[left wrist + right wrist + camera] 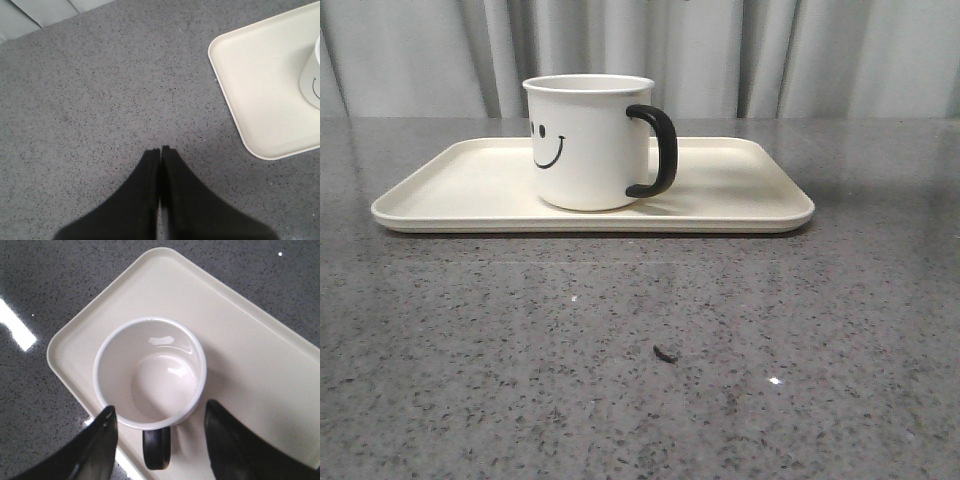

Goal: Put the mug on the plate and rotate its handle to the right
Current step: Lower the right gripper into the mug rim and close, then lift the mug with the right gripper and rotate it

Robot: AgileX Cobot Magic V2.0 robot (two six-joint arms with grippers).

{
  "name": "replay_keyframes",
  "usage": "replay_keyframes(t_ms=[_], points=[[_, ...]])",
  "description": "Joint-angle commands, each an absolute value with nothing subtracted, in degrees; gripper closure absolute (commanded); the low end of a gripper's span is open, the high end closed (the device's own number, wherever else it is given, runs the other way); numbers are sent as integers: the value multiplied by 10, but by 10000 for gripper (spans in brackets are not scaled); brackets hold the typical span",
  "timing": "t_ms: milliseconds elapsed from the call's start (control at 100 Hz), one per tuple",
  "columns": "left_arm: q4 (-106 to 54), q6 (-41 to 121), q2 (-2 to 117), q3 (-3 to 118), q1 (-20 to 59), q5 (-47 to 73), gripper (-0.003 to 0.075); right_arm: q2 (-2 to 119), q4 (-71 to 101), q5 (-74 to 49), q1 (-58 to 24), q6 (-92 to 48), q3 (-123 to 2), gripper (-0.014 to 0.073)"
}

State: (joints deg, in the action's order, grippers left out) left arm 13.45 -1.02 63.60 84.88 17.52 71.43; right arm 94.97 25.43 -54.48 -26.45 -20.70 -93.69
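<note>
Front view first, reading from left to right: we see the plate (pixel 470 190) lying with its long axis across the grey table (pixel 640 380), and the mug (pixel 585 140) standing upright on it, a little left of the plate's middle. Its smiley faces left-front and the handle (pixel 658 150) sticks out toward the right-front. So we judge the placing done but the handle still to be turned further right.

Neither arm shows in that view. From the left wrist camera, our left gripper (pixel 160 150) hangs over bare table with its fingers pressed together, holding nothing; a corner of the plate (pixel 235 100) lies well apart from it, and only a sliver of the mug (pixel 312 75) shows at the frame edge.

From the right wrist camera, our right gripper (pixel 160 415) hovers above the mug (pixel 150 372), jaws spread wide with the handle (pixel 156 450) between the fingers and untouched. The right arm is clearly the nearer one, and the next move looks like a grip on the mug.

We cannot tell how high the fingertips sit above the rim. A small dark speck (pixel 665 353) on the table is too small to identify.
</note>
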Motion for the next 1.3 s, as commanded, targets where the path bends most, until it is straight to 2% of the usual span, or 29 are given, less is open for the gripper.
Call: replay_keyframes(t_ms=[0, 1020, 1070, 1140, 1290], points=[[141, -17, 625, 863, 174, 680, 739, 937, 271, -509, -265, -213, -958, 188], [152, -17, 625, 863, 174, 681, 739, 1049, 271, -481, -265, -213, -958, 193], [152, -17, 625, 863, 174, 681, 739, 1049, 272, -479, -265, -213, -958, 224], [152, -17, 625, 863, 174, 681, 739, 1049, 273, -479, -265, -213, -958, 321], [152, -17, 625, 863, 174, 681, 739, 1049, 275, -470, -265, -213, -958, 607]])
